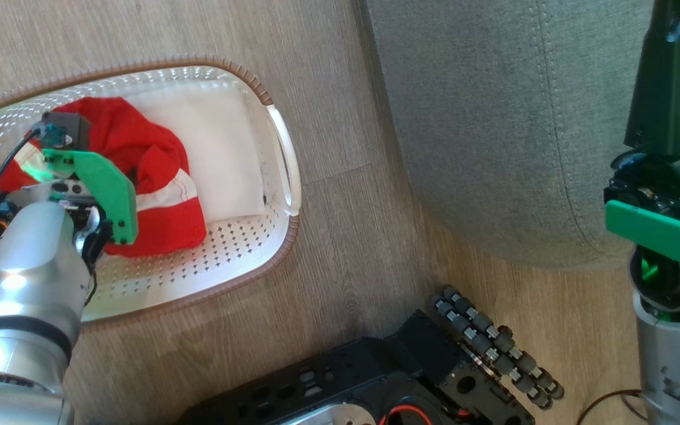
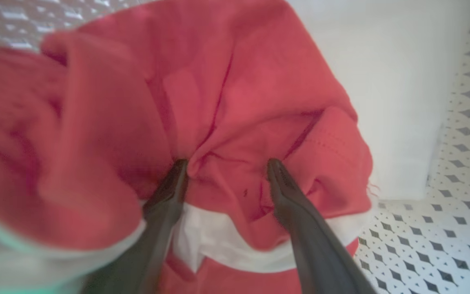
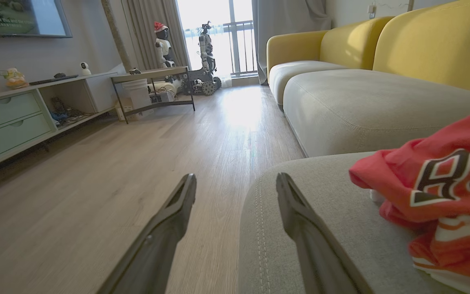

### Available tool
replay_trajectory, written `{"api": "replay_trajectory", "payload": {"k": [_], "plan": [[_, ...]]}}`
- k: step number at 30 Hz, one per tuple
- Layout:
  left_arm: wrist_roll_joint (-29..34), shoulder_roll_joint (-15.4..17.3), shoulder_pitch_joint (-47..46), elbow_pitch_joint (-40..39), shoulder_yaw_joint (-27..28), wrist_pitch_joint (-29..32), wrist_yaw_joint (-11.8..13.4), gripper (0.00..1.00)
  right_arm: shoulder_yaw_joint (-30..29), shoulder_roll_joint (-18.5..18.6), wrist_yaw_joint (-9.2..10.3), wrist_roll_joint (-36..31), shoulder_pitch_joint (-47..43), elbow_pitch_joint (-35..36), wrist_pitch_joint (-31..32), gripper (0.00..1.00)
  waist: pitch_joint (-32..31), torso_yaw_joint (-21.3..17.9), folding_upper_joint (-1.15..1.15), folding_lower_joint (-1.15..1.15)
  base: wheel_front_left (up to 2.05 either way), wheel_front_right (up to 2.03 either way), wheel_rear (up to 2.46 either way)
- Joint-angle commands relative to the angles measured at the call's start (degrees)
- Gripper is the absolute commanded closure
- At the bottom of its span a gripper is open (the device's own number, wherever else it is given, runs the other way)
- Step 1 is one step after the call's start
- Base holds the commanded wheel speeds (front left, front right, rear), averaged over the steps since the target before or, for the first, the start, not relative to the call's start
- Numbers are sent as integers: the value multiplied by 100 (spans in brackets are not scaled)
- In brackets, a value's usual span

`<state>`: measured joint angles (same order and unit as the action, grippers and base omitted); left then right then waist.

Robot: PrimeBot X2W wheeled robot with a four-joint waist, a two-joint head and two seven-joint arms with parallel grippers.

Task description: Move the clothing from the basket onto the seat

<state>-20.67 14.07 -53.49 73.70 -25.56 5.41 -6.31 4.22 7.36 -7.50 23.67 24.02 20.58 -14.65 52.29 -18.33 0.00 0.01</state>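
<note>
**Status**

Done: a lettered garment (image 3: pixel 443 183) lies on the seat (image 3: pixel 329 196). In the right wrist view it is at 4 o'clock from the right gripper (image 3: pixel 236 177). That gripper's fingers stand apart and hold nothing. They hover over the seat's rounded edge, with bare floor (image 3: pixel 137 163) beyond at 11 o'clock.

In hand: a red garment (image 1: pixel 157 171) sits bunched in the basket (image 1: pixel 239 251). In the head view the basket is at 9 o'clock and the seat at 1 o'clock. The garment occupies the basket's 9 o'clock side and partly covers a flat white cloth (image 1: pixel 216 153) on the 3 o'clock side. The left gripper (image 2: pixel 227 163) is lowered into the garment. Its fingers stand apart with the tips pressed into the fabric and a raised fold between them. No grip is made yet.

Left to do, by judgement:
- Close the left gripper on the fold.
- Lift the red garment clear of the basket rim.
- Carry it toward 3 o'clock and release it on the seat.

The task appears to be about half complete. Anything under the red garment is hidden. It cannot be told whether the white cloth is clothing.
</note>
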Motion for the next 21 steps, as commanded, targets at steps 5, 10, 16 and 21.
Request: {"api": "replay_trajectory", "payload": {"k": [5, 10, 16, 21], "plan": [[-75, 116, 245, 5, -32, 413, -79, 54, 112, -37, 1, -34, -113, 188, -35, 0, 24, -22, 0, -1, 0, 0, 0], [-135, 79, 219, 4, -115, 275, -105, 100, 111, -28, 1, -42, -123, 151, -35, 0, 4, -27, 0, -1, 0, 0, 0], [-240, 10, 304, -28, -250, 75, -115, 100, 125, -54, 1, -85, -113, 95, -35, 0, -262, 8, 0, -1, 0, 0, 0], [-492, -157, 633, -333, -536, -324, -116, 100, 112, -14, 1, -89, -153, -48, -35, 0, -874, 100, 0, -1, 0, 0, 0]]}}
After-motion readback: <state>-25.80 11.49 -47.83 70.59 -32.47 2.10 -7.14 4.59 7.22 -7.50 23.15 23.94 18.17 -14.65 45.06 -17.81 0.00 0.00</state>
